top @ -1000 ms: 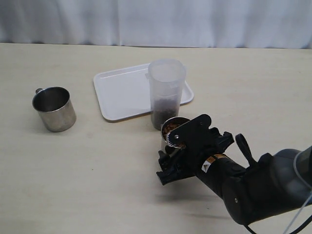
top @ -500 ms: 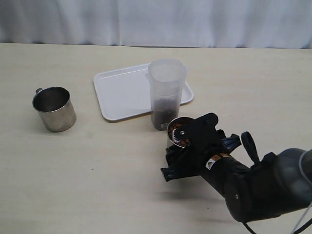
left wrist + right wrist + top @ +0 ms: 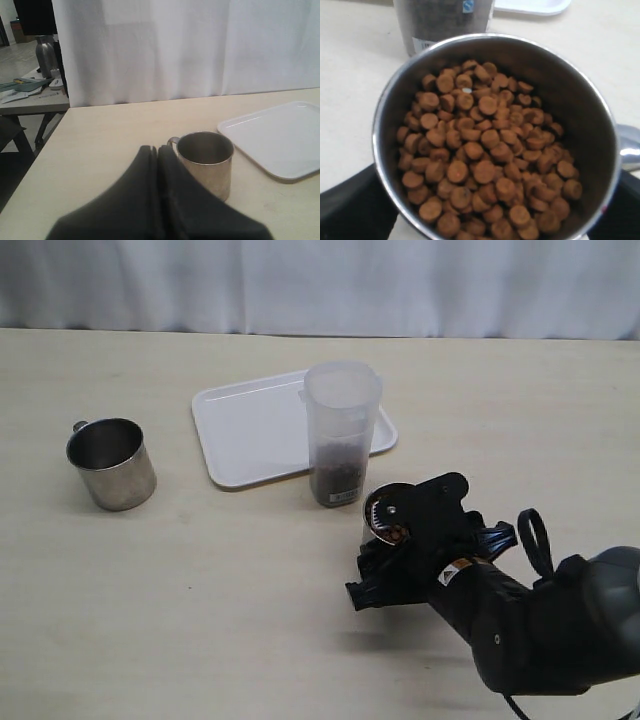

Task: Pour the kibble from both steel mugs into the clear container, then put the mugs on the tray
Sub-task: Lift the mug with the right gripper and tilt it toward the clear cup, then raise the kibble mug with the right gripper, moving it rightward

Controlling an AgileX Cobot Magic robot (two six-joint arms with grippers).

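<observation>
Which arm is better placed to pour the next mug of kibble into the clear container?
Right. Its end effector grips the kibble-filled steel mug right beside the clear container; the left end effector is shut, off by the empty mug.

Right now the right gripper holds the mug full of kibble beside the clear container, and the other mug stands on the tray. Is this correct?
One detail is wrong: the other mug stands on the table, apart from the tray, as the exterior view shows. The rest is correct.
</observation>
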